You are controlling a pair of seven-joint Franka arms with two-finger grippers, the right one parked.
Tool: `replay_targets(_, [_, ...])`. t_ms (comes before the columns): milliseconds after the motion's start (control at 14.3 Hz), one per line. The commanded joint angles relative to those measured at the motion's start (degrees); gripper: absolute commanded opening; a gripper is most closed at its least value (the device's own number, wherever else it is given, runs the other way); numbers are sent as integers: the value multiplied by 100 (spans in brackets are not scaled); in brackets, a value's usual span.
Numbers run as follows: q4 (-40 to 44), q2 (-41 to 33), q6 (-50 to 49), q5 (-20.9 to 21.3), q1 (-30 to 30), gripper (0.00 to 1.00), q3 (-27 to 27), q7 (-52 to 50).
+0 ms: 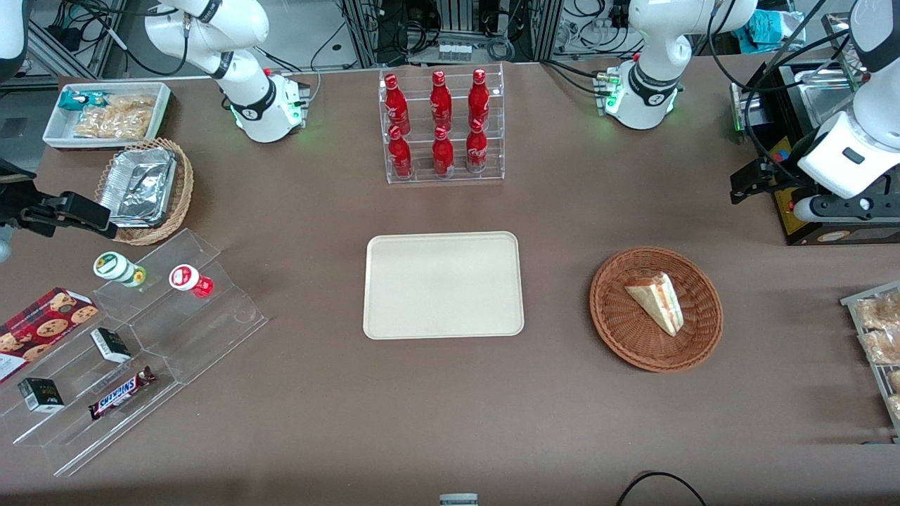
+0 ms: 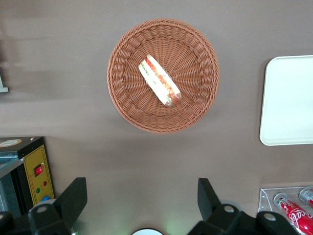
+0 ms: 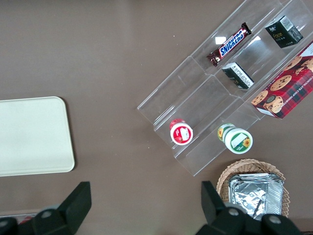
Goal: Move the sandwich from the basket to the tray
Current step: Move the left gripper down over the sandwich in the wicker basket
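The sandwich point(image 1: 657, 301) point(image 2: 159, 81), a pale wedge with red and green filling at its cut edge, lies in the round reddish-brown basket point(image 1: 692, 330) point(image 2: 132, 98). The cream tray point(image 1: 443, 284) point(image 2: 288, 98) point(image 3: 29, 137) lies flat beside the basket, toward the parked arm's end, with nothing on it. My gripper point(image 1: 740, 187) point(image 2: 142, 196) hangs well above the table, farther from the front camera than the basket and toward the working arm's end. It is open, with only bare table between its fingers.
A clear rack of red bottles point(image 1: 443, 126) point(image 2: 293, 208) stands farther from the front camera than the tray. A black control box point(image 1: 808, 218) point(image 2: 29, 171) sits to the side of my gripper. A rack of baked snacks point(image 1: 875, 337) lies at the working arm's table edge. A stepped acrylic display point(image 1: 140, 351) is toward the parked arm's end.
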Motion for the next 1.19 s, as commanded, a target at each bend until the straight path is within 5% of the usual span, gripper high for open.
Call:
replay_targets(0, [79,27,-207,-69,-41,100,36,61])
replay_targets(420, [-324,465,90,-78,-181,100,36,35])
replay_targets(1120, [-2644,932,3849,-69,-252,100,36,-368])
